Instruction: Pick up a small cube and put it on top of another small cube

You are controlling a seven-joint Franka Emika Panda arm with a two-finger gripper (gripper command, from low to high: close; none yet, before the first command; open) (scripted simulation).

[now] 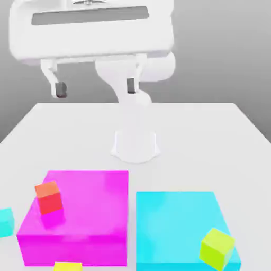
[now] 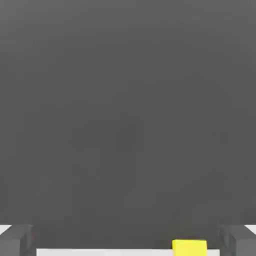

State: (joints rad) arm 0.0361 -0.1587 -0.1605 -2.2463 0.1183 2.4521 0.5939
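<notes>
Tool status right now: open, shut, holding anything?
Tool: open, fingers spread wide, holding nothing, raised high above the table.

The gripper [image 1: 95, 87] hangs high over the near part of the bench [image 1: 211, 137], fingers spread wide, with nothing between them; the bench's far half is bare but for the arm's base [image 1: 135, 143]. Nearer the camera the magenta block [image 1: 79, 217] and the flat cyan block [image 1: 182, 227] stand side by side with a narrow gap between, taking up most of the near bench. The red cube [image 1: 49, 197] sits on the magenta block, the green cube [image 1: 217, 247] on the cyan one, while the yellow cube [image 1: 67, 266] lies just before the magenta block and the cyan cube [image 1: 5, 222] beside it at the exterior view's left.
</notes>
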